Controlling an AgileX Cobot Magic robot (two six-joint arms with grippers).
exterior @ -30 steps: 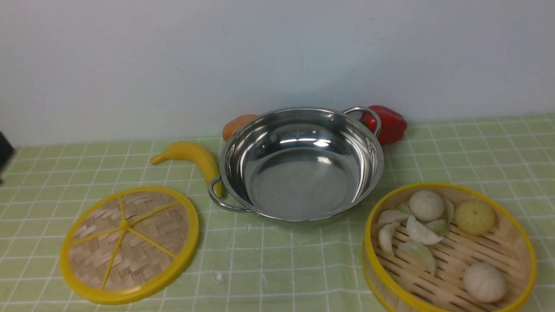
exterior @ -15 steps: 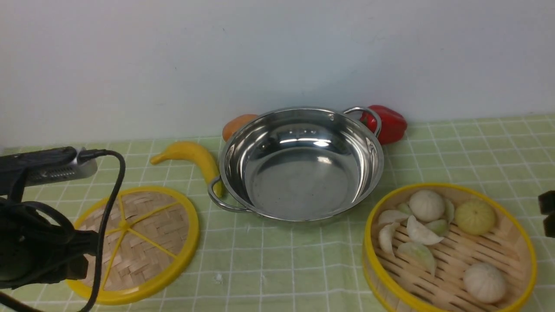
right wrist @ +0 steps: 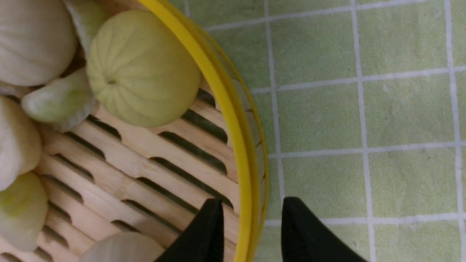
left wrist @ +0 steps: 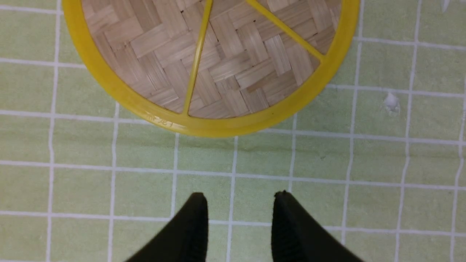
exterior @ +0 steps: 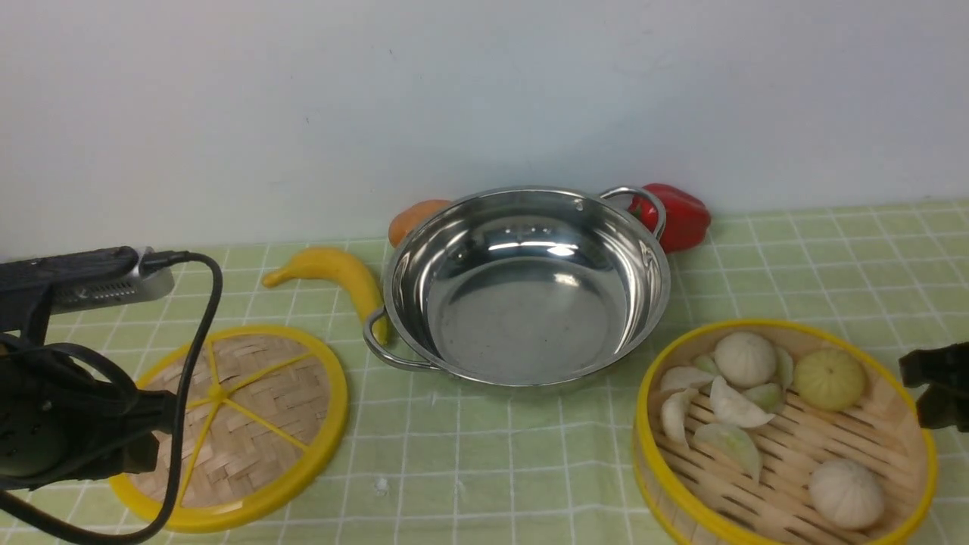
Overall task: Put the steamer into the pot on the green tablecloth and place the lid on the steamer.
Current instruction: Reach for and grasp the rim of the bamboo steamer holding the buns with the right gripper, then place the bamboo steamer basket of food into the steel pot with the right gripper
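Note:
The steamer, a bamboo basket holding buns and dumplings, stands at the front right of the green tablecloth. The empty steel pot sits in the middle, further back. The lid lies flat at the front left. My right gripper is open and straddles the steamer's yellow rim, one finger inside and one outside. It shows in the front view as the right gripper over the basket's right edge. My left gripper is open over bare cloth, just short of the lid's rim.
A yellow banana lies left of the pot, touching its handle. A red pepper and an orange vegetable sit behind the pot against the white wall. My left arm and its cable overlap the lid's left side.
Both arms have come into the front view. The left arm moved in over the lid's left edge. The right gripper moved in from the right to the steamer's rim.

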